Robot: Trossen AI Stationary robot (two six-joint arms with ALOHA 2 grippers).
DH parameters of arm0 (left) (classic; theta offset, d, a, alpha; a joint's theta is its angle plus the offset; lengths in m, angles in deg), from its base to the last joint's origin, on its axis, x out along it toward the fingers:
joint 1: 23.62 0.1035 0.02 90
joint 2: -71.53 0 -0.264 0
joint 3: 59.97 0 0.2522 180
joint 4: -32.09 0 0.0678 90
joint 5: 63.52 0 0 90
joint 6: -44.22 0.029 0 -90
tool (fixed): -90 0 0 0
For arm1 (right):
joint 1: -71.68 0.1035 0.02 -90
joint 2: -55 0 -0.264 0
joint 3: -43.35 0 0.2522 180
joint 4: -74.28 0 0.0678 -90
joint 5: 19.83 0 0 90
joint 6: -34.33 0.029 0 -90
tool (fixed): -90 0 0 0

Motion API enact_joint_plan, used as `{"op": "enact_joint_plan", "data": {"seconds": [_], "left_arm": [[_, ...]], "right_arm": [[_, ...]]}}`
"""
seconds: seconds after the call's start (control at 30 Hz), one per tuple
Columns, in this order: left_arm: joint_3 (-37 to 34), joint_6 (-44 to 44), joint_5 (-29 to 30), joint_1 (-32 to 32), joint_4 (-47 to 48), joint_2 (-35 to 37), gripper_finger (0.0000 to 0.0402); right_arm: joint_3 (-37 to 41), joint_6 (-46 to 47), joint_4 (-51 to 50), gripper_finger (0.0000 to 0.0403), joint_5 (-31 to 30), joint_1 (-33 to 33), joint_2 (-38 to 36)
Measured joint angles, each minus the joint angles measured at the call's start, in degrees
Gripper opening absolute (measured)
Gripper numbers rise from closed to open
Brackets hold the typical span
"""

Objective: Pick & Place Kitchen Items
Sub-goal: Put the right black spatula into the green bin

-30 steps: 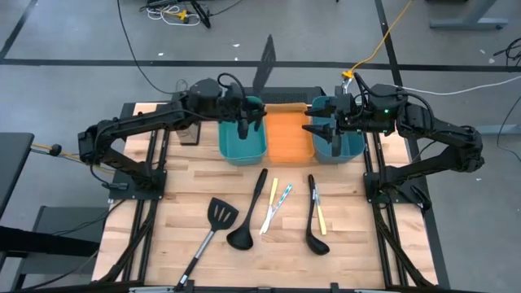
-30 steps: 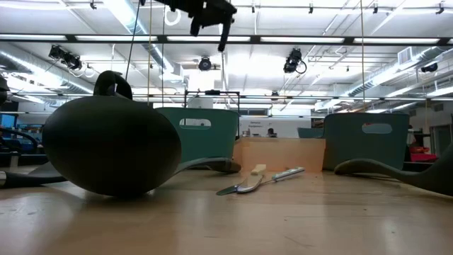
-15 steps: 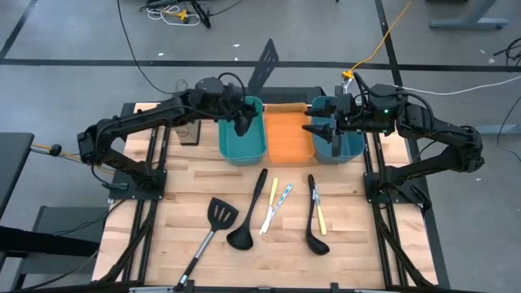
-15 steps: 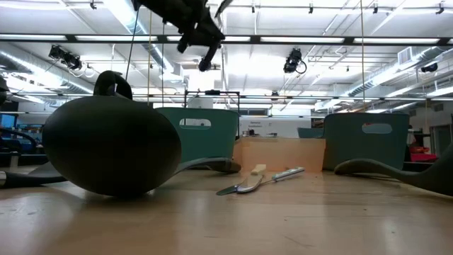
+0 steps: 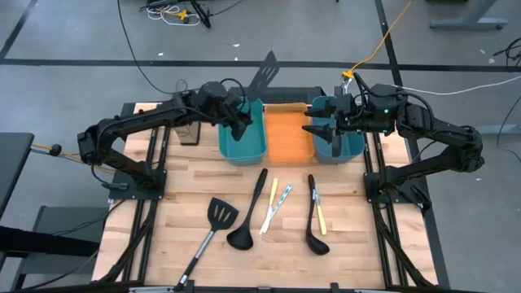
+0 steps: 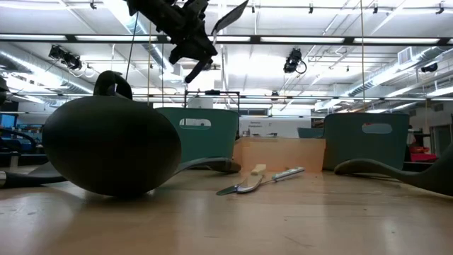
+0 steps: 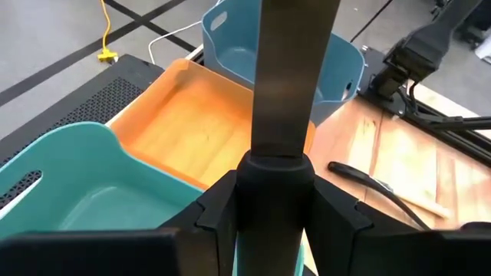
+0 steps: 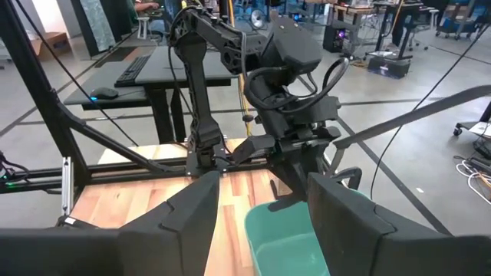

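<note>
My left gripper [image 5: 238, 116] is over the left teal bin [image 5: 242, 138], shut on a black slotted spatula [image 5: 264, 69] whose blade sticks up and toward the far edge. In the low view it is high above the table [image 6: 190, 44], with the blade [image 6: 233, 15] uppermost. My right gripper [image 5: 320, 130] is open and empty over the right teal bin [image 5: 340, 142]. A spatula [image 5: 213, 224], two ladles [image 5: 248, 220] [image 5: 313, 221] and thin sticks [image 5: 275, 203] lie flat on the table. My left gripper pinches the spatula's round handle [image 7: 275, 180] between its two fingers, which lie across it. The flat shaft [image 7: 295, 77] runs on past the fingers. The spatula is lifted clear and tilted, blade end up, above the left teal bin.
An orange bin [image 5: 286, 137] stands between the two teal bins at the table's far side. A ladle bowl [image 6: 106, 145] fills the low view's near left. A dark block [image 5: 189, 133] stands left of the bins. Bare wood lies along the near edge.
My left gripper has tipped and shifted a little toward the table's left, still shut on the spatula. The spatula has swung from nearly upright to slanting, its blade leaning toward the right and far side. My right gripper has kept still.
</note>
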State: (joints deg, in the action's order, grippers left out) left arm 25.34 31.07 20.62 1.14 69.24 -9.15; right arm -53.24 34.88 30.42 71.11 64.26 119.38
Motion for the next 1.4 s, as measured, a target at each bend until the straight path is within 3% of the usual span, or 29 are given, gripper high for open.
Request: {"op": "enact_joint_plan", "data": {"seconds": [0.4,0.9,1.2,1.4], "left_arm": [[0.0,-13.1,-13.9,4.2,-2.0,0.0,0.0131],[-9.5,-21.2,-20.9,5.5,-3.9,0.0,0.0131],[-12.5,-23.2,-31.0,9.8,-3.5,0.0,0.0135],[-15.5,-28.2,-40.9,12.8,-3.6,0.0,0.0130]], "right_arm": [[0.0,0.0,0.0,0.0206,0.1,0.0,0.0],[0.0,0.0,0.0,0.0206,0.1,0.0,0.0],[0.0,0.0,0.0,0.0206,0.1,0.0,0.0],[0.0,0.0,0.0,0.0206,0.1,0.0,0.0]]}}
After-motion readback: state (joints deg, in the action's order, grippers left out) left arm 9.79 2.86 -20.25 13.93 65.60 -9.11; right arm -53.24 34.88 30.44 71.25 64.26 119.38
